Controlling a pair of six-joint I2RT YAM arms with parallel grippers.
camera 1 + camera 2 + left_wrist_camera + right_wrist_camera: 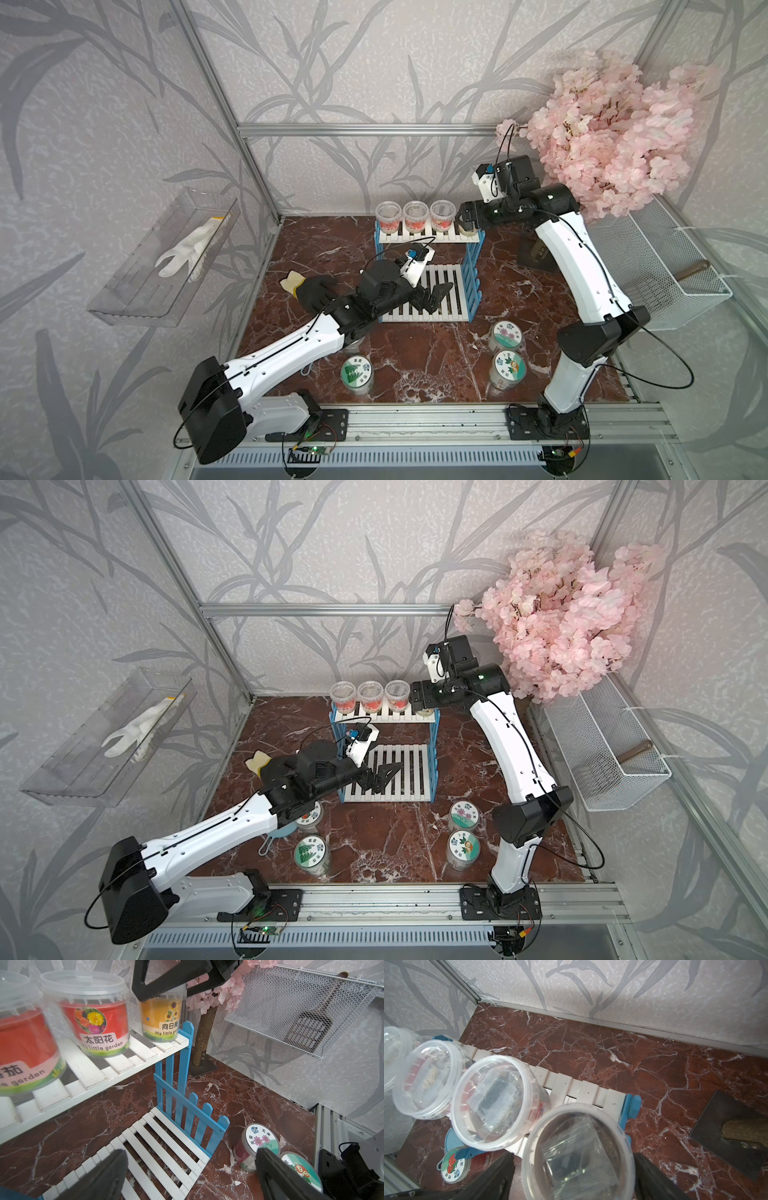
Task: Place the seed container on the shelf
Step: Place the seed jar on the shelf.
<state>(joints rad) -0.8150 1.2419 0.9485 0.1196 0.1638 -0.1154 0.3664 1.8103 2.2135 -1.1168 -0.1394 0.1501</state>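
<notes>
Looking in a top view, the right gripper hangs over the shelf, at the upper tier's end, three tubs alongside; left gripper spread, empty, above the lower tier. Left wrist: the yellow tub stands on the slats, right at the blue post — placement looks done. Right wrist: jaws spread, flanking its lid, a gap showing — only withdrawal left; neighbour tub close, room upward.

Seed container on shelf top tier, right of three tubs.
</notes>
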